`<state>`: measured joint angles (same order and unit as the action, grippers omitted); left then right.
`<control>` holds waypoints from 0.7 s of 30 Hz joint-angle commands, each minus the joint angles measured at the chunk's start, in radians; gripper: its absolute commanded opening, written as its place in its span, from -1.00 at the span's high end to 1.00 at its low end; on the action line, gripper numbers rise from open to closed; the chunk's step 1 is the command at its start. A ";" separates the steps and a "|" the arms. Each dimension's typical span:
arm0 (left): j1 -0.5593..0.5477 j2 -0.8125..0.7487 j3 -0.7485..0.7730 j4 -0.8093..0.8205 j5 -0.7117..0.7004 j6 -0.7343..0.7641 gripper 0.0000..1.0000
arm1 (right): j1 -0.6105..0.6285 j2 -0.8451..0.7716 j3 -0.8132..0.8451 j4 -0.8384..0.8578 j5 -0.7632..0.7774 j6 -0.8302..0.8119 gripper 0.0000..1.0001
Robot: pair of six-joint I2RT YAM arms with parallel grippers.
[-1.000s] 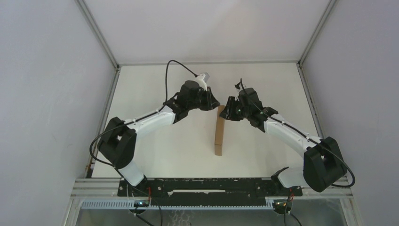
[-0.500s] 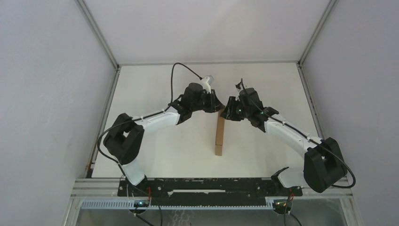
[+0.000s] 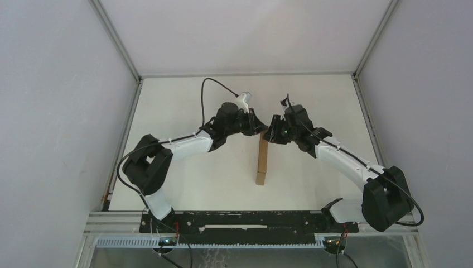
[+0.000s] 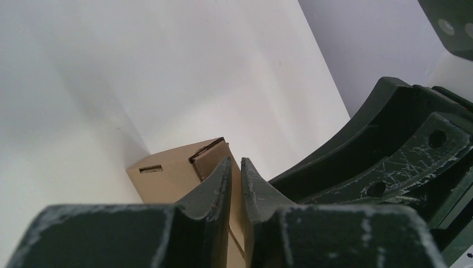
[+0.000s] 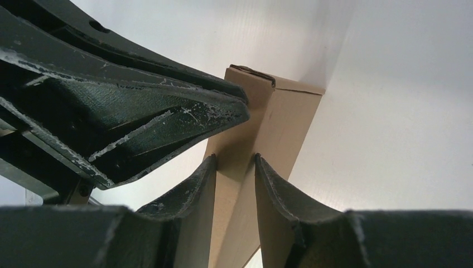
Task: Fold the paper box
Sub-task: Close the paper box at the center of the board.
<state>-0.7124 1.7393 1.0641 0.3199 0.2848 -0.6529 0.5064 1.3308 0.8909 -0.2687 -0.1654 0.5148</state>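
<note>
No text, label, brand, number or sign can be read in any view; the box (image 3: 261,162) is plain brown.

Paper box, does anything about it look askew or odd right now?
Yes. The paper box is up on its thin edge instead of lying flat, gripped at its far end by the right tool. At that end's top corner, a flap edge sits slightly lifted, leaving a dark gap.

Lab rig: white-panelled enclosure (image 3: 56,111), aluminium frame (image 3: 116,40)
</note>
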 commanded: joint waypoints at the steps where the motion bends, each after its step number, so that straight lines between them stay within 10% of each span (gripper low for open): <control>1: -0.007 -0.003 -0.041 -0.048 -0.002 0.011 0.67 | 0.017 -0.049 -0.008 -0.117 0.046 -0.068 0.22; 13: -0.007 -0.004 -0.046 -0.051 -0.009 0.015 0.68 | 0.104 -0.122 0.072 -0.244 0.149 -0.096 0.18; 21: -0.008 -0.004 -0.056 -0.051 -0.013 0.016 0.69 | 0.242 -0.206 0.104 -0.339 0.263 -0.120 0.53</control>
<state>-0.7177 1.7393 1.0592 0.3309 0.2916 -0.6552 0.6792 1.1709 0.9363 -0.5529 0.0223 0.4294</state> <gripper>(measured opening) 0.157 0.284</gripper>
